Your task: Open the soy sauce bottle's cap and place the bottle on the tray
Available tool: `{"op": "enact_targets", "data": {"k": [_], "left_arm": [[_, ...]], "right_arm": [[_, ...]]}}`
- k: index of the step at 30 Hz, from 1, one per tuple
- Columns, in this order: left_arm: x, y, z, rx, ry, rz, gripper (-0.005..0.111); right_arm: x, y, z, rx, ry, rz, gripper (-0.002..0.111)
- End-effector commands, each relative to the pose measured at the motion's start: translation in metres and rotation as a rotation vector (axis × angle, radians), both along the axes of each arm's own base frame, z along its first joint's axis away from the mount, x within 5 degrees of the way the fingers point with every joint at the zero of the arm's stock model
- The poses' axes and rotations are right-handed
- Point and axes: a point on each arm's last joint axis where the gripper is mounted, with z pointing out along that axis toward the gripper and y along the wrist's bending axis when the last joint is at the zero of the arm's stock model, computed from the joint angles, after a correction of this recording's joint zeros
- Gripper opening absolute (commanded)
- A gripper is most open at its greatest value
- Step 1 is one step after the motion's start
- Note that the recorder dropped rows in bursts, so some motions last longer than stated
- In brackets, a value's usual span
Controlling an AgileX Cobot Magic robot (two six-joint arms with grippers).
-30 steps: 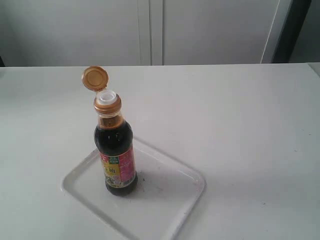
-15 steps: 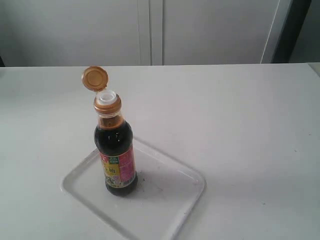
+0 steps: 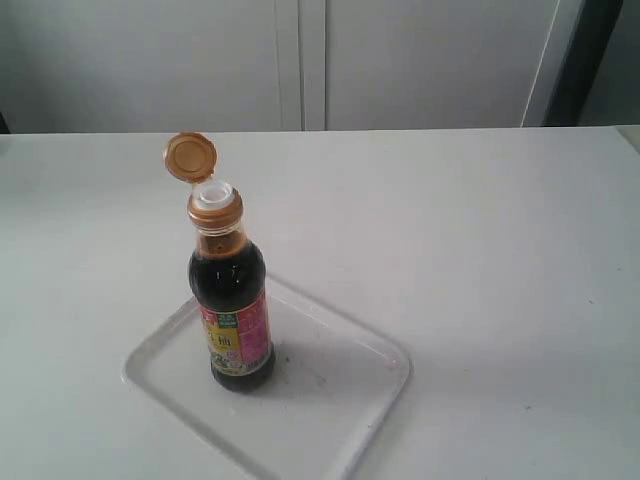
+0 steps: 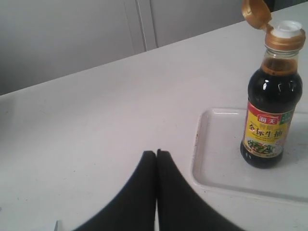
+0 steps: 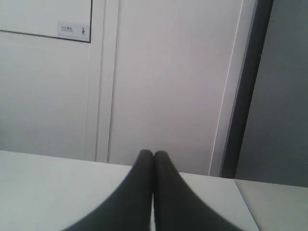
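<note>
Nearest the exterior camera, the tray [image 3: 340, 400] is lying close to the table's [image 3: 480, 250] front edge, left of the middle, turned at an angle to that edge. The soy sauce bottle [image 3: 232, 310] is standing upright on the tray's left part, and the cap [image 3: 190, 157] is hanging flipped back on its hinge, leaving the white spout bare.

The bottle is looking nearly full, so it is probably fairly heavy for its size, rigid, smooth and likely slippery, breakable if glass, and ready to spill if tipped with the cap open. The labelled body is offering the surest hold; the hinged cap is looking too flimsy to bear weight.

The left gripper [image 4: 156, 153] is sitting with its fingers pressed together, holding nothing, well apart from the bottle and just off the tray's rim. Farther off, the right gripper [image 5: 153, 154] is likewise closed and empty, facing the wall beyond the table's back edge, with the bottle out of its view.
</note>
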Motion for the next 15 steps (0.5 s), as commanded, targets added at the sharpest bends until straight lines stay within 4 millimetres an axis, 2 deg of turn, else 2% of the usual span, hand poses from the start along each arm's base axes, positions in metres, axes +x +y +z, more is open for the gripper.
{"op": "enact_targets", "data": {"k": [1,15], "left_arm": [[-0.0014,0.0004,-0.0033,-0.008,0.024,-0.001,0.0],[-0.0022,0.0015,-0.0068,0.008,0.061,0.007,0.0]], "right_arm": [[-0.0073,-0.0007,0.0002,0.022,-0.034,-0.004,0.0],[-0.0093,-0.0009,0.0005,0.023,-0.044,-0.004,0.0]]}}
